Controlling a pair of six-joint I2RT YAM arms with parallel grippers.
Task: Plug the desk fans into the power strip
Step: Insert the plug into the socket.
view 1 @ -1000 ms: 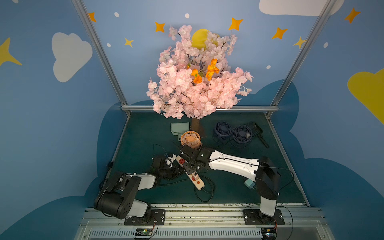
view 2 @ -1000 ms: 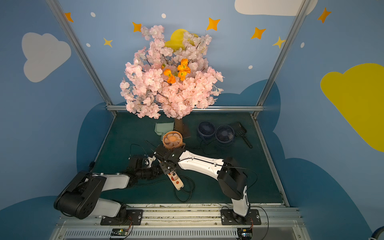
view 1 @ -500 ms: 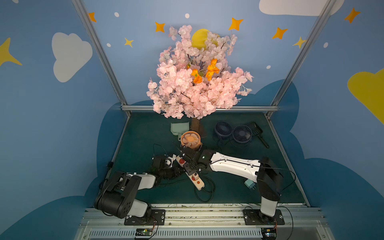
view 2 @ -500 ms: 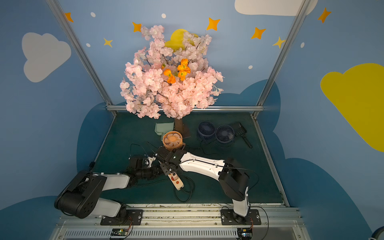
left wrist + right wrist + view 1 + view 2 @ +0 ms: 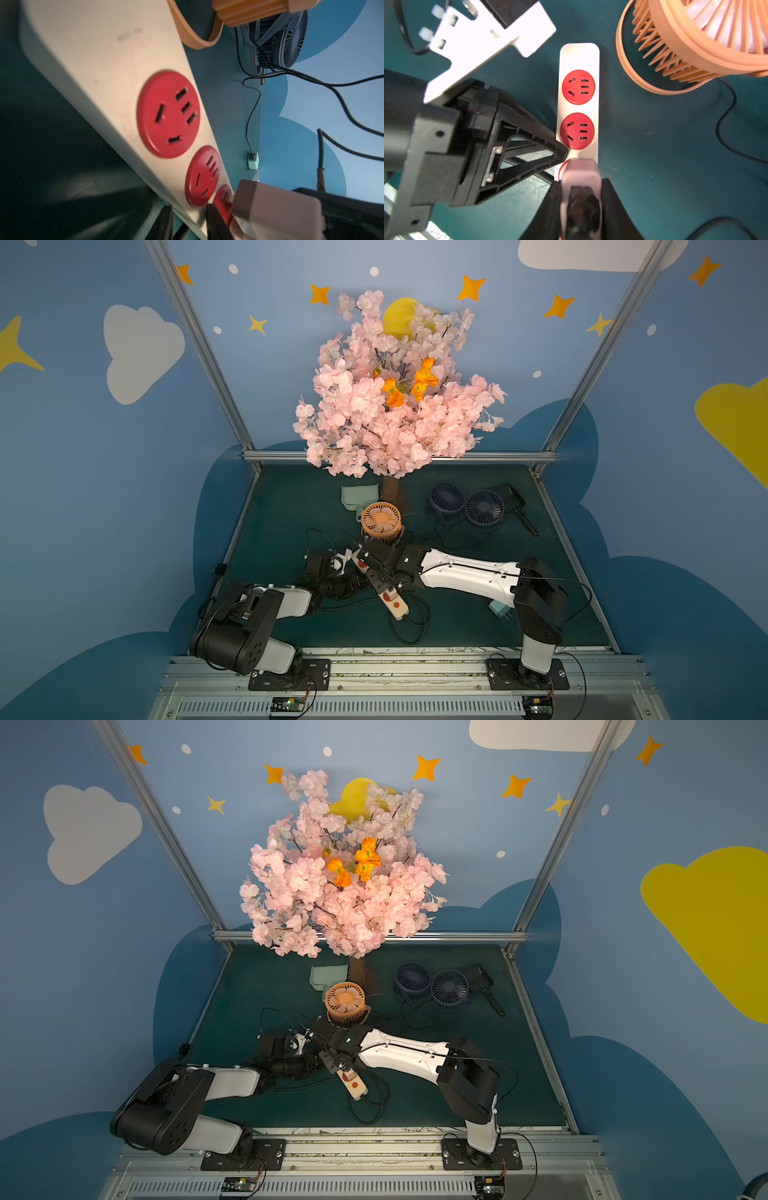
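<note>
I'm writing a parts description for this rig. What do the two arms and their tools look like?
Both arms, the left arm and the right arm, have glossy white link shells with bulky black joints, thin black cables running along them and black base plates. The left tool has black triangular, open-framed fingers behind a white bracket with zip ties.

The middle of the green mat [image 5: 286, 510] is crowded. The power strip [image 5: 579, 62] lies diagonally there, with the left gripper [image 5: 560, 153] pressed against its side and the right gripper [image 5: 581, 199] over its third socket, clamped on a pale plug [image 5: 580, 172]. The orange fan [image 5: 381, 520] stands just beyond the strip's far end, blocking that approach. Black cords [image 5: 409, 626] loop on the mat below the strip. Two navy fans [image 5: 465, 504] fill the upper right. The mat at left centre and lower right looks open, though a small mint adapter [image 5: 498, 609] lies beside the right arm.
</note>
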